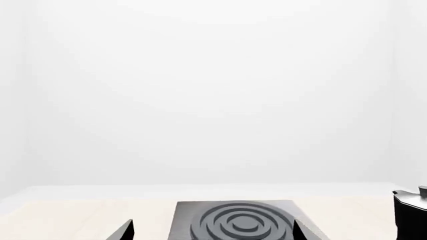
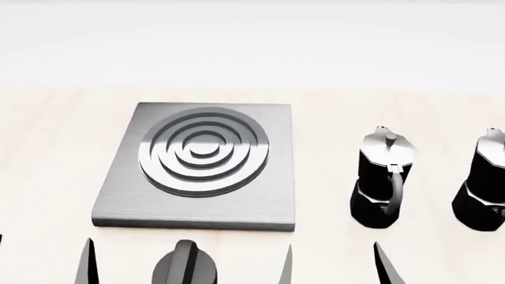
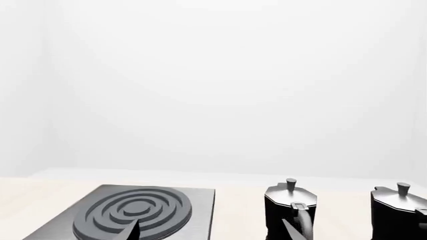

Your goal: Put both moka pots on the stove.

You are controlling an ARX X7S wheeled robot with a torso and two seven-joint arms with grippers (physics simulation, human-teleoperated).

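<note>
Pale wood tabletop (image 2: 47, 154), blank white wall behind. Square brushed-grey stove plate (image 2: 118, 201) ahead of released left gripper (image 2: 185, 260); bare. Two glossy black moka pots (image 2: 382, 177) (image 2: 483, 183) upright beyond right gripper (image 3: 208, 231), also released; second pot cut by frame edge. Black round knob (image 2: 186, 265) between the two grippers.

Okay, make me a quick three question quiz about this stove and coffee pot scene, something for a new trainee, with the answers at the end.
1. True or false: a moka pot already sits on the stove.
2. How many moka pots stand on the table?
3. The near moka pot stands on which side of the stove? A) the robot's left B) the robot's right

Key:
1. False; the burner is bare.
2. Two; the far moka pot is cut by the picture edge.
3. B.
</note>
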